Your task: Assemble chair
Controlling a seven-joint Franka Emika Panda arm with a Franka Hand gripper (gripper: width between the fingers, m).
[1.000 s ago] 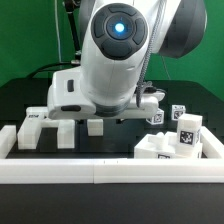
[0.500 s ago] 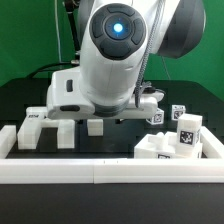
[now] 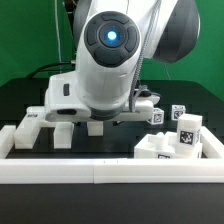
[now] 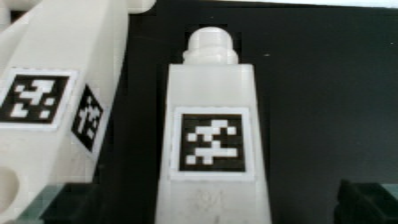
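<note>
The chair [image 3: 35, 120] is loose parts on the black worktop [image 3: 18, 100]. One tagged bar [image 4: 214, 130] with a rounded peg tip lies directly under the end effector [image 4: 214, 205], between its fingers [image 4: 370, 205], which stand wide apart and grip nothing. A second tagged part [image 4: 45, 90] lies just beside it. Farther off sit two small cubes [image 3: 155, 117] and two larger blocks [image 3: 160, 150]. Since half a second ago the arm [image 3: 110, 60] has shifted toward the exterior view's left; the second tagged part has moved slightly the same way.
</note>
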